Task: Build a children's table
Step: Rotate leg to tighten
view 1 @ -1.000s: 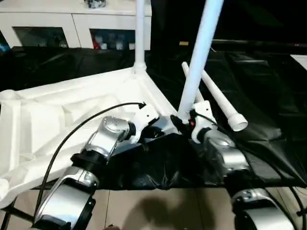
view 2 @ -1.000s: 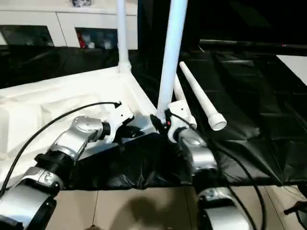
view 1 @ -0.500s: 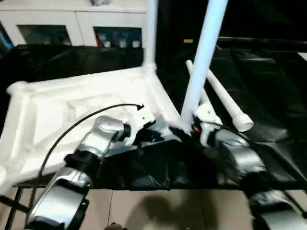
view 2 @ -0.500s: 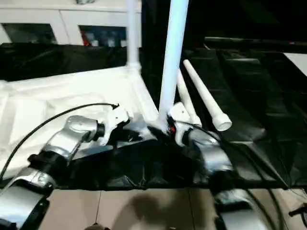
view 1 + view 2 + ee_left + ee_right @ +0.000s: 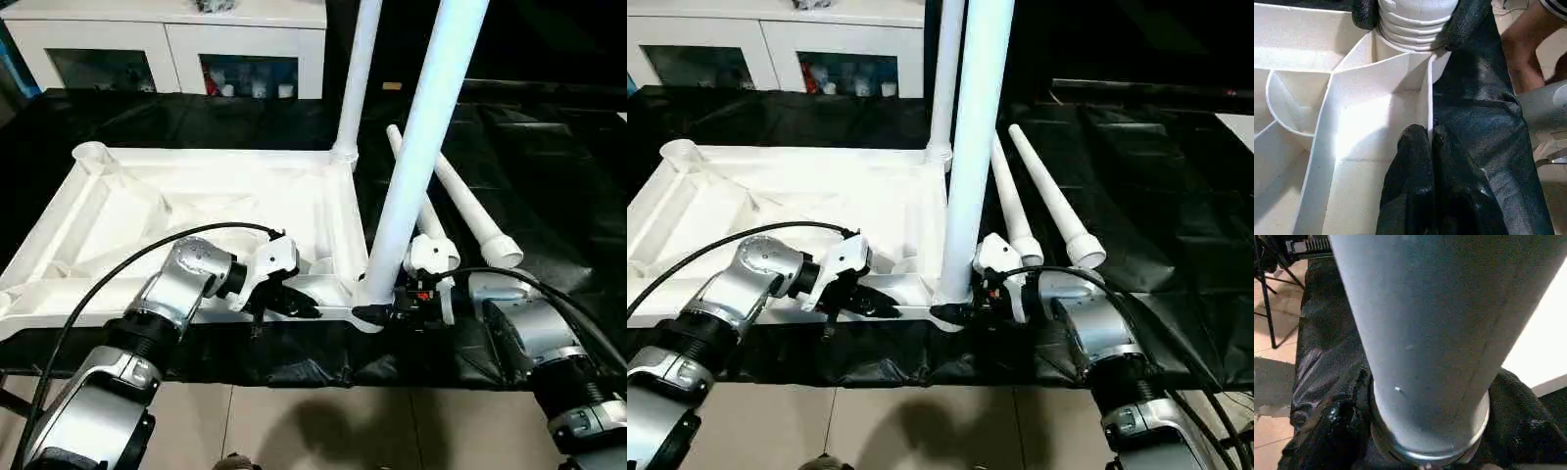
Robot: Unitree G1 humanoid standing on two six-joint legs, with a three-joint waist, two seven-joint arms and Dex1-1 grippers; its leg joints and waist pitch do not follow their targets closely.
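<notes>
From your head view, the tabletop (image 5: 196, 211) lies underside up on the black sheet (image 5: 549, 166). Your right gripper (image 5: 377, 311) clasps the base of a leg (image 5: 416, 166) standing in the near corner socket. Two loose legs (image 5: 468, 206) lie alongside.

In your left wrist view, the left gripper (image 5: 1429, 139) pinches the tabletop's thin edge wall, fingers closed on it.

In your right wrist view, the black fingers (image 5: 1342, 426) flank the leg's base.
</notes>
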